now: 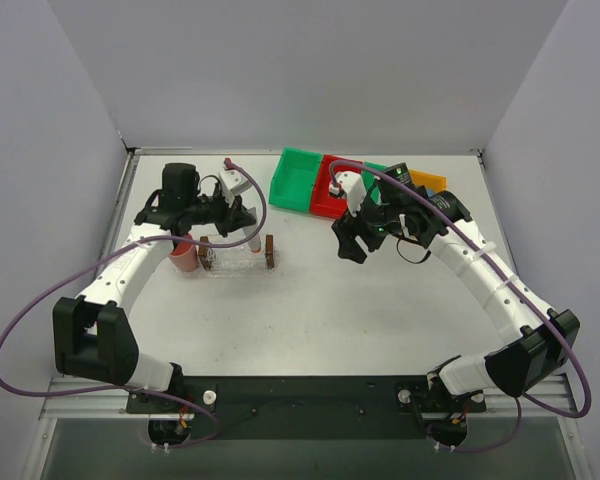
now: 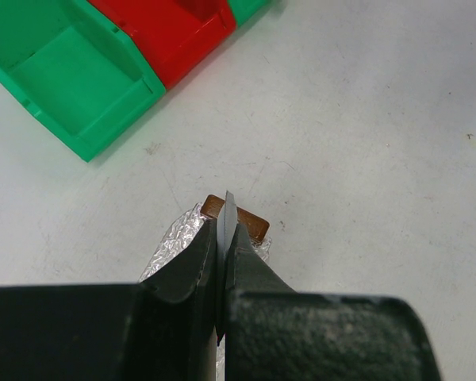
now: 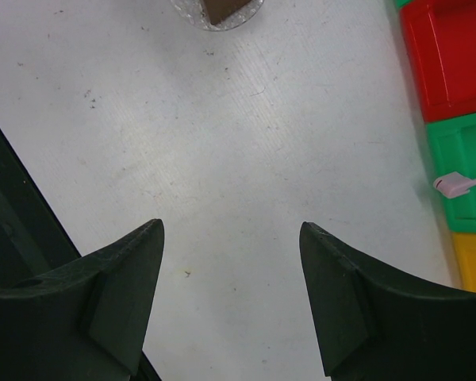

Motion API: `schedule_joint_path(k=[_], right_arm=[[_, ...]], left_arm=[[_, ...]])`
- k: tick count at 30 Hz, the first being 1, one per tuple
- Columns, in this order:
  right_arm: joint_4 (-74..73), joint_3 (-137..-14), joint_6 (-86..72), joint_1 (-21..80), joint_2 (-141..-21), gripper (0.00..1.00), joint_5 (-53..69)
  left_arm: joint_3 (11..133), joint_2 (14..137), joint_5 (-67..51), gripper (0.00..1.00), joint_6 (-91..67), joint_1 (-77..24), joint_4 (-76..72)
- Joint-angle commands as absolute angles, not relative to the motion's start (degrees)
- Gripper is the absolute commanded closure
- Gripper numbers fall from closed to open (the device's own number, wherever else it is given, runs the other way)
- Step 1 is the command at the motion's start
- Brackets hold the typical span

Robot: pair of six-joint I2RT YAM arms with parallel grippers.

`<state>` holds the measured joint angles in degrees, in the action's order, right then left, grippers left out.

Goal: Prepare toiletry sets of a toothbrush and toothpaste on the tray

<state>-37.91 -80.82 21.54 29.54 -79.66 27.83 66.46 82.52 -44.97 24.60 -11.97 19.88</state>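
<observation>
- The white desk carries everything; both arms reach over it from the near edge.
- A row of bins stands at the far side, from left to right: a green bin, a red bin, another green bin and a yellow bin.
- The right pincer hangs above bare desk just in front of the bins. Its jaws are spread wide with nothing between them.
- The left pincer sits over the right end of the tray, its jaws pressed together on a white tube.
- The tray, clear and crinkly, lies on the left half of the desk, with a brown block at each short end.
- A pink cup stands just beside the tray's left end.
- The toothpaste is probably the tube in the left pincer, though it is seen nearly end-on. Its free end points down at the tray's right-hand block.
- A toothbrush lies in the green bin next to the yellow one, only its head end showing.
</observation>
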Motion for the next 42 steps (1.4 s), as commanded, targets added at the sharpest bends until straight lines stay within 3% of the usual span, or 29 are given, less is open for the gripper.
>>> schedule_joint_path(k=[1,42], right_arm=[[-37.6,-80.4,22.1,29.1,-78.0,0.36,28.9],[-37.3,-79.5,21.6,28.9,-78.6,0.36,30.1]], left_arm=[[68.5,83.4,-45.5,1.0,24.8,-12.5,17.4],[69.9,81.1,-46.2,1.0,23.8,-10.7,17.7]])
